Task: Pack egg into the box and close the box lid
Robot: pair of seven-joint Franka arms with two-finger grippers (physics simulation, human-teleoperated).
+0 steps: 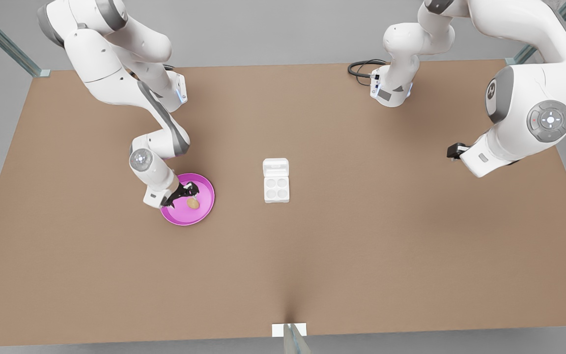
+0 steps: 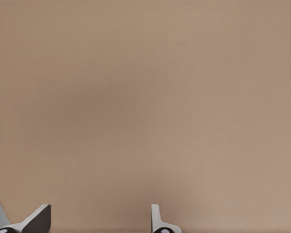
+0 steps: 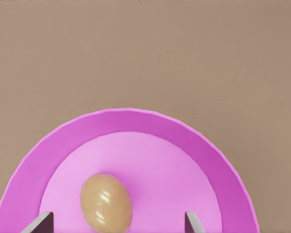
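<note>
Right end effector (image 3: 116,221): fingers spread, straddling the egg (image 3: 105,202) on the pink plate (image 3: 194,145), not yet pinching.
Left end effector (image 2: 99,218): spread, waiting over bare bench (image 2: 145,97).
Box (image 1: 276,189): cups empty.
Box lid (image 1: 276,167): open.
Left: everything.

Sim lab bench: plain brown table (image 1: 361,255), grey walls, 2 Franka arms.

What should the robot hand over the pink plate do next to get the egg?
Probably lower a little and close on the egg. The right gripper is open over the pink plate, its fingers on either side of the egg but not touching it. The box sits apart with its lid open and all four cups empty. The left gripper waits, open, over the bare table.
</note>
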